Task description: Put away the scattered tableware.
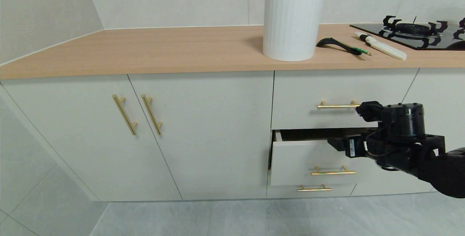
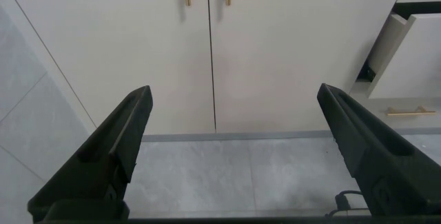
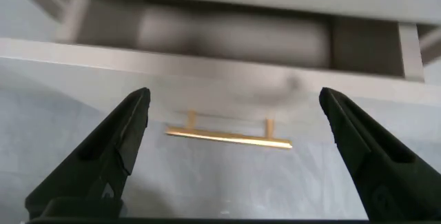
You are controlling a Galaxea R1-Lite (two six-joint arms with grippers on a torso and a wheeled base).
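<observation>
In the head view, the drawer [image 1: 308,156] is standing partly pulled out of the cabinet, its top gap showing dark, presumably opened to take the tableware. That tableware is lying well above the drawer on the countertop [image 1: 163,52]: a black spoon [image 1: 336,44] and, just beyond it, a white knife [image 1: 381,46]. Both are up and a little right of the drawer, between a tall white ribbed cylinder [image 1: 292,18] and the hob [image 1: 414,32]. The right arm is reaching in low from the drawer's right, forearm roughly level. The right gripper [image 1: 345,145] is sitting at the drawer's upper right corner, above its brass handle [image 1: 332,172].

In the left wrist view, the left gripper [image 2: 234,148] is hanging with its fingers spread wide and nothing between them. It is pointing roughly level at the double cabinet doors [image 2: 210,45], well to the left of the drawer [image 2: 413,52].

In the right wrist view, the right gripper [image 3: 234,148] is likewise gaping and empty. It is facing the drawer front, with the handle [image 3: 229,138] framed between its fingers and the drawer's open cavity [image 3: 234,38] beyond. That looks like a pose just off the handle, not touching it.
</observation>
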